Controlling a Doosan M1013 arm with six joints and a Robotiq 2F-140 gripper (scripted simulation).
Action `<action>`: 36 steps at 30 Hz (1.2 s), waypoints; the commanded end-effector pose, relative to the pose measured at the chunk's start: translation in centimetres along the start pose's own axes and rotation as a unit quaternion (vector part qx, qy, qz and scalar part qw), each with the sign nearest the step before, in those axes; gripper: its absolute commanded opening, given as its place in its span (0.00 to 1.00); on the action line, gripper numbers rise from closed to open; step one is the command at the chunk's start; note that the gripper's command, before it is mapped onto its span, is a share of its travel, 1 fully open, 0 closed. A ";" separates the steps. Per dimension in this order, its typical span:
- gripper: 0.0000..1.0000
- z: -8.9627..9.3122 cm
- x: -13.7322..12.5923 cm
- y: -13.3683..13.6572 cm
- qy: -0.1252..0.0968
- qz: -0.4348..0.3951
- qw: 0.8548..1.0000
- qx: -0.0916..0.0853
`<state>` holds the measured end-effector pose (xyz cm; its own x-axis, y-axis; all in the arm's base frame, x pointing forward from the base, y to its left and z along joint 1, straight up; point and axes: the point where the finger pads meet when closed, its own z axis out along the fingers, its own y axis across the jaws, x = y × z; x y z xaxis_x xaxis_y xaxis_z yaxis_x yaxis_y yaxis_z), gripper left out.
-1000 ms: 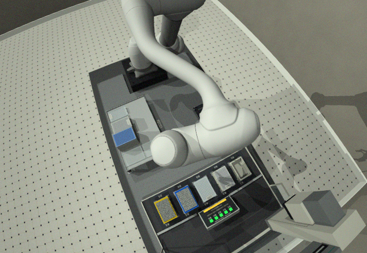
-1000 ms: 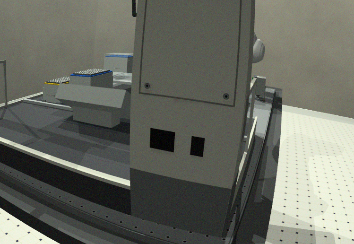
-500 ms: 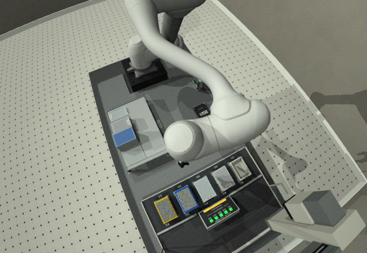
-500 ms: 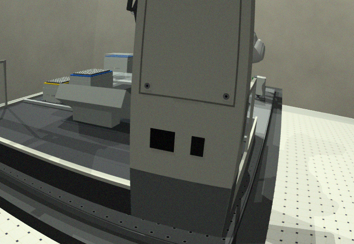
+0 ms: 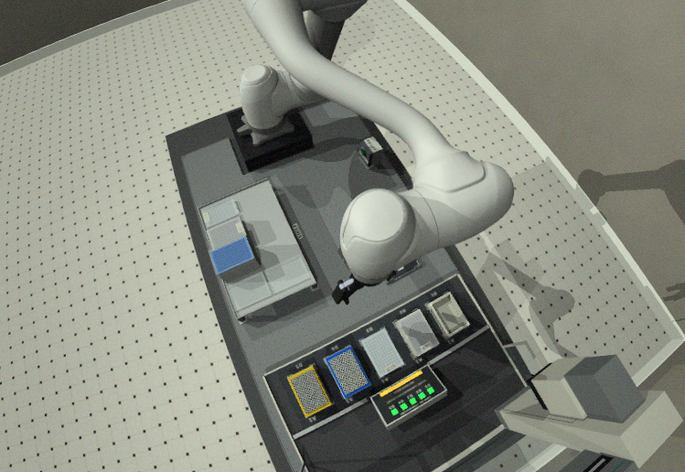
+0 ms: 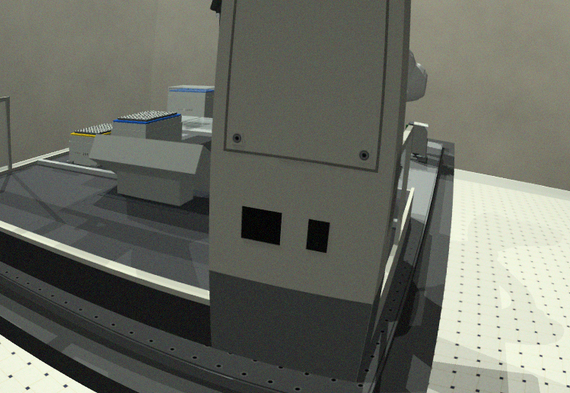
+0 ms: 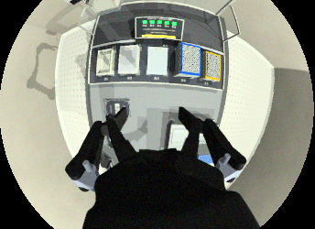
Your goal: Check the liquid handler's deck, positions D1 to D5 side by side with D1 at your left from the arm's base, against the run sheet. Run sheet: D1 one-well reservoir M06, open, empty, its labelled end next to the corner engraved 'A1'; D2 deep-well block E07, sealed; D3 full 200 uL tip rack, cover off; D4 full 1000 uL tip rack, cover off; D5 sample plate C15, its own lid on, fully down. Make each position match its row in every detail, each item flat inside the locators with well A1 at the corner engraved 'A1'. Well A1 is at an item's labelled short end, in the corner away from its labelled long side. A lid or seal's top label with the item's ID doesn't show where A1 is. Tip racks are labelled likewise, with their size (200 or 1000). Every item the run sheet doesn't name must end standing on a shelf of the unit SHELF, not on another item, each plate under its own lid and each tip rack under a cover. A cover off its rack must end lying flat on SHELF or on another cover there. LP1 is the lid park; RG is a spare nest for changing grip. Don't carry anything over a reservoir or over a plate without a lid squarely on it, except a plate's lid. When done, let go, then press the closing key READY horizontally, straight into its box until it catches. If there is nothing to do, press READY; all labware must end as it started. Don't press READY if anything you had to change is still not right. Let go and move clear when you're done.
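Observation:
My gripper (image 7: 152, 113) is open and empty. It hangs high over the bench between the shelf unit and the deck. In the top view only a dark part of the gripper (image 5: 345, 290) shows under the arm's wrist. The deck holds five items in a row: an open reservoir (image 5: 446, 313) (image 7: 105, 61), a pale plate (image 5: 414, 332) (image 7: 128, 59), a white plate (image 5: 380, 351) (image 7: 157, 59), a blue-rimmed tip rack (image 5: 347, 370) (image 7: 190, 59) (image 6: 145, 121) and a yellow-rimmed tip rack (image 5: 308, 391) (image 7: 212, 66) (image 6: 92, 131). Both racks are uncovered. Labels are too small to read.
The shelf unit (image 5: 282, 233) carries two pale plates (image 5: 219, 210) (image 5: 225, 233) and a blue-covered rack (image 5: 231, 255) (image 6: 190, 99). A panel with green lights (image 5: 410, 397) (image 7: 159, 26) stands behind the deck. A small box with a green key (image 5: 364, 152) stands near the arm's base. A grey column (image 6: 304, 138) blocks the exterior view.

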<state>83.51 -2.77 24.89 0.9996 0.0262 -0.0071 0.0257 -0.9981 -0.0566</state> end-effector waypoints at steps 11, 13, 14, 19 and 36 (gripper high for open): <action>0.79 -0.3 2.1 3.4 0.004 0.020 0.999 -0.029; 0.79 -0.4 2.6 4.3 0.004 0.020 0.999 -0.029; 0.79 -0.4 2.8 4.7 0.004 0.020 0.999 -0.029; 0.79 -0.5 3.6 6.0 0.004 0.020 0.999 -0.029; 0.79 -0.9 7.4 12.4 0.004 0.020 0.999 -0.029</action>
<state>90.84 -14.38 24.88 0.9999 -0.0133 -0.0019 -0.0133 -0.9999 0.0023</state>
